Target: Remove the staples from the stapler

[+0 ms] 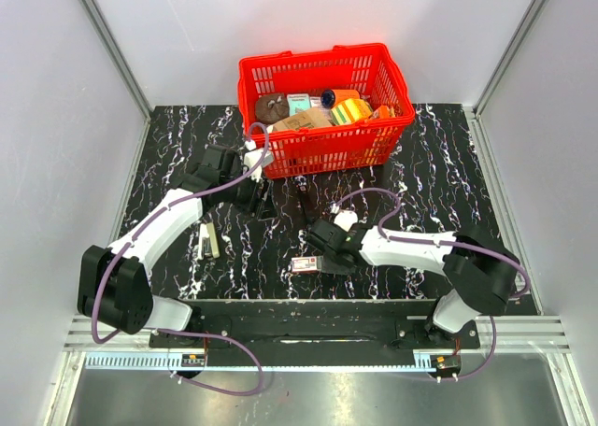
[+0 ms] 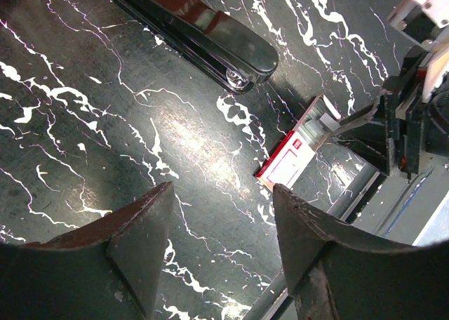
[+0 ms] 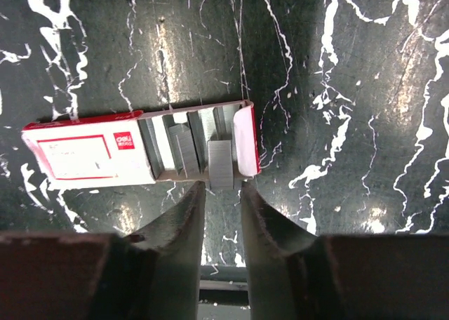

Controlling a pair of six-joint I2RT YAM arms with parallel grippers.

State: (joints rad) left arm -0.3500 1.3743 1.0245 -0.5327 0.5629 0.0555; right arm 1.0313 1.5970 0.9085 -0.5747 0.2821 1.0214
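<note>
Right tool (image 3: pixel 223 188): narrowly parted, gripping nothing, at staple box (image 3: pixel 88 155) 6 o'clock edge; back away straight, avoid nudging loose staples (image 3: pixel 220 162).

The stapler (image 2: pixel 203 32) runs off the top edge; print on the box (image 3: pixel 88 155) seems illegibly small.

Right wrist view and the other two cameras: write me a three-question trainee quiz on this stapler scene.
1. True or false: the slim black stapler lies inside the red plastic basket.
2. The slid-open red-and-white cardboard box holds: A) grey staple strips, B) paper clips, C) nothing.
3. Complete: the left gripper holds ____.
Key: 1 false; 2 A; 3 nothing.
</note>
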